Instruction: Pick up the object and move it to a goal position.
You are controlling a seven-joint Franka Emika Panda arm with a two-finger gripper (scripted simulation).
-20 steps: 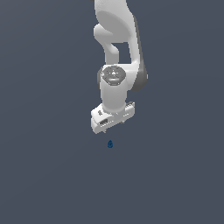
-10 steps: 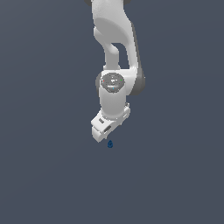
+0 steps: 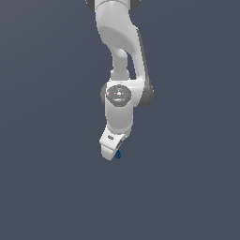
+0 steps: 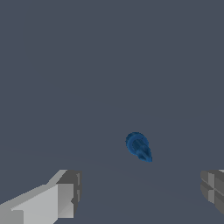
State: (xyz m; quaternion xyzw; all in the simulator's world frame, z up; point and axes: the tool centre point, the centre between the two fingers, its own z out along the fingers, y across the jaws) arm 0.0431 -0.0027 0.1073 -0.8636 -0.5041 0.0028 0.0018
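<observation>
still approaching the object [image 4: 138, 147] — gripper [image 3: 111, 152] with fingers [image 4: 61, 199] spread wide, blob beyond them and untouched, not yet lined up for grasping.

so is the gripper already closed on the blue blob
No, in the wrist view the gripper fingers stand wide apart, with the blue blob untouched beyond them.

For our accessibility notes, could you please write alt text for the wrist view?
A small dark-blue blob lies on a plain grey floor, ahead of the open gripper. Its two fingertips show at the picture's edges, well apart.
</observation>
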